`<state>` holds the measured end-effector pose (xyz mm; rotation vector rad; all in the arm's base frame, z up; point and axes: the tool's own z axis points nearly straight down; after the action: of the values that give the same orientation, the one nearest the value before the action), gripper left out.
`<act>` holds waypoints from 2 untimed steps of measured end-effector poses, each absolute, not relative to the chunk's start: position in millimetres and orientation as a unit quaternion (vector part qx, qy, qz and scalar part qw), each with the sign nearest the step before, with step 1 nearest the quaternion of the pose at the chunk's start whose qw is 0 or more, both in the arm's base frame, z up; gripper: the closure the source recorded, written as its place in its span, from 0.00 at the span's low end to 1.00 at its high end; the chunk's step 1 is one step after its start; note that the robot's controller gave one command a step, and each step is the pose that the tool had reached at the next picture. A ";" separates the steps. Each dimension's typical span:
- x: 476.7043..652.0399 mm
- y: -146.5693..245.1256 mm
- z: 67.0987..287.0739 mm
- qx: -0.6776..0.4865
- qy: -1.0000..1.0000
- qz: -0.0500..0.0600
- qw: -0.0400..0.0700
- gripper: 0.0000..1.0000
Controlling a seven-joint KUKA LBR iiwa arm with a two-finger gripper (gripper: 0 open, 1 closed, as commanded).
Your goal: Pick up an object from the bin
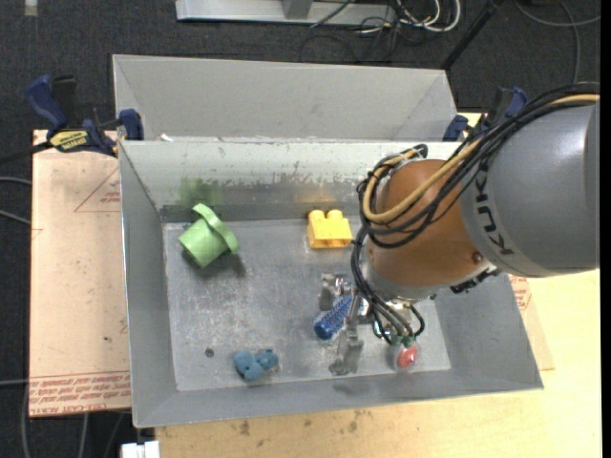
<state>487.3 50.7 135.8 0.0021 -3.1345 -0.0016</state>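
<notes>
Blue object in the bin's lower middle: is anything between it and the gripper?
Nothing visible. The blue object lies right beside the gripper; the yellow block and the small red thing lie apart from it.

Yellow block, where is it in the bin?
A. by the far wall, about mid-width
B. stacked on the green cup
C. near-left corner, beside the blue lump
A: the yellow block lies on the floor at the foot of the bin's far wall, apart from the green cup to its left.
</notes>
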 end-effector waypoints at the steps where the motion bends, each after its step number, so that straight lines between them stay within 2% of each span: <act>1: 510.6 51.5 92.6 0.168 -0.986 -0.001 0.001 0.00; 2: 516.4 52.7 109.1 0.441 -0.897 -0.001 -0.001 0.00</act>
<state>516.4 52.7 109.1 1.3872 -2.8217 -0.0019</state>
